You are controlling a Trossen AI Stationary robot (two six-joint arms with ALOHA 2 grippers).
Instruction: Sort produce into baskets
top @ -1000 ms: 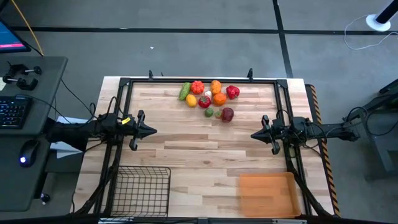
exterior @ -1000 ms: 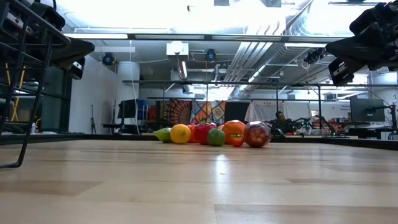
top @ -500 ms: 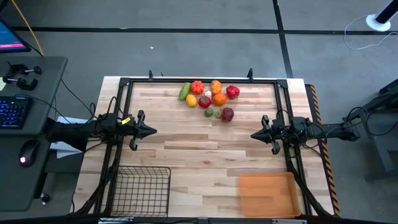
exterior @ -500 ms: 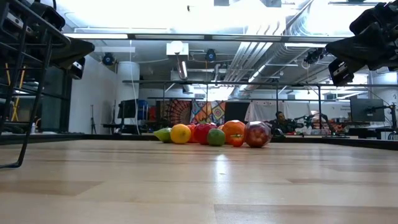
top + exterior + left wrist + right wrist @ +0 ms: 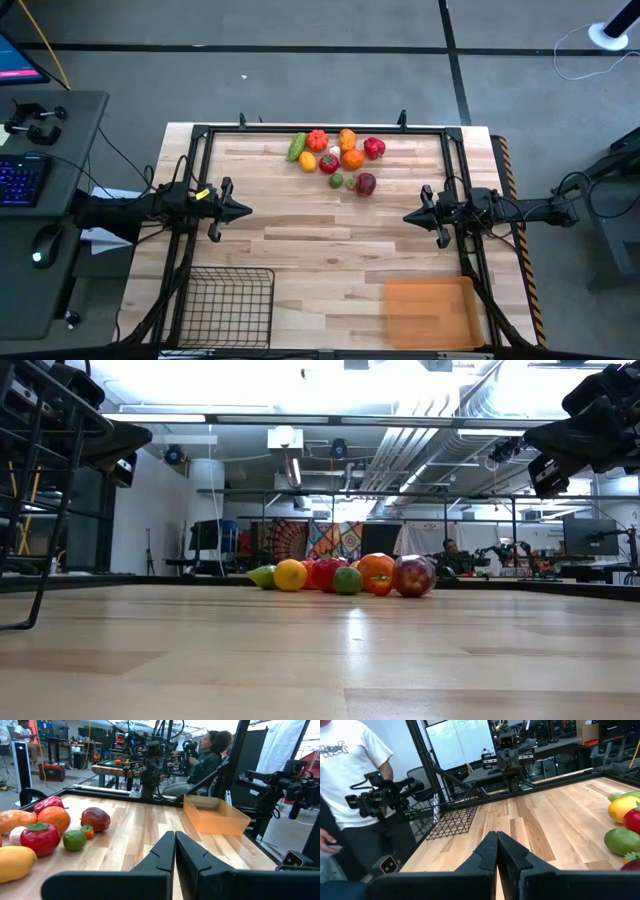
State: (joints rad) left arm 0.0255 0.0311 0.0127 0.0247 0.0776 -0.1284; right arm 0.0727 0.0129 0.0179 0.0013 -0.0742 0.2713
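Produce (image 5: 336,155) lay in one tight cluster at the upper centre of the high view, near the table's (image 5: 330,250) far edge, with nothing yet in either basket. Nearest the camera edge, the wire basket (image 5: 228,305) sat at lower left and the orange tray (image 5: 432,312) at lower right. Mid-frame, the left gripper (image 5: 243,210) and right gripper (image 5: 408,216) hovered facing each other, each with fingers pressed together, both well apart from the pile. The cluster's long axis ran left to right, from the green piece (image 5: 297,147) to the red pepper (image 5: 374,148). The dark red apple (image 5: 366,184) sat at its near right corner, closer to the right gripper, so that arm looked better placed to reach first.
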